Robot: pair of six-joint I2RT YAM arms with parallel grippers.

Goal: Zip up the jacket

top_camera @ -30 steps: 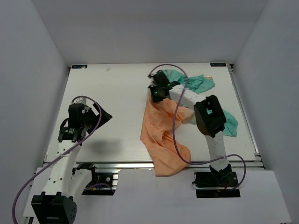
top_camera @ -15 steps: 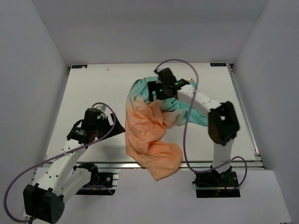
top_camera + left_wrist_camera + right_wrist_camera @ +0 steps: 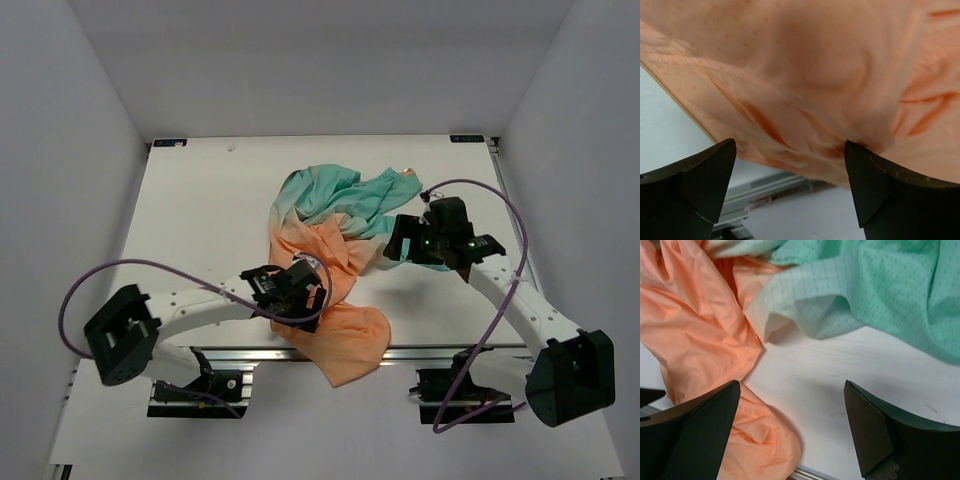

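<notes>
Two pincers, both spread wide and empty: my left pincer [image 3: 790,145] hovers low over the peach end of the jacket [image 3: 335,335], which droops off the near edge of the surface [image 3: 200,220], and my right pincer [image 3: 791,383] hangs over bare white beside a pale fold. Jacket sits bunched mid-surface, teal hem farthest back; I can't pick out the zipper line. Fabric looks thin, light and slippery, so I judge it'll slide and bunch, and I'd pinch a stitched front edge, not loose cloth.
</notes>
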